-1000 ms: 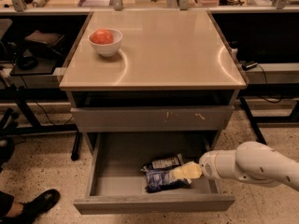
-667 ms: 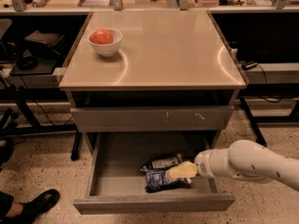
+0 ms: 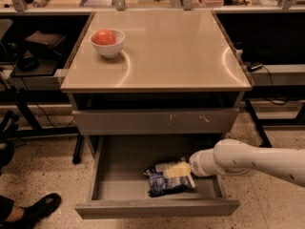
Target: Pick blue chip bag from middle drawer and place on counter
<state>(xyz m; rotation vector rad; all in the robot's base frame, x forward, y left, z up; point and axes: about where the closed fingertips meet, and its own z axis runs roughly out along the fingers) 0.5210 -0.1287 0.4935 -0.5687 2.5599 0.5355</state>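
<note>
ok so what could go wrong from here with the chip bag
The gripper is at the blue chip bag, low in the open drawer. The bag is crumpled foil, so it may slip on the way up. The closed drawer front just above could catch the arm or bag. On the counter, a bowl stands back left; setting down there might knock it.

The blue chip bag [image 3: 164, 185] is lying right of centre in the middle drawer [image 3: 119, 173], the gripper [image 3: 177, 170] seemingly resting on it; the counter [image 3: 167, 46] is standing above, behind.
</note>
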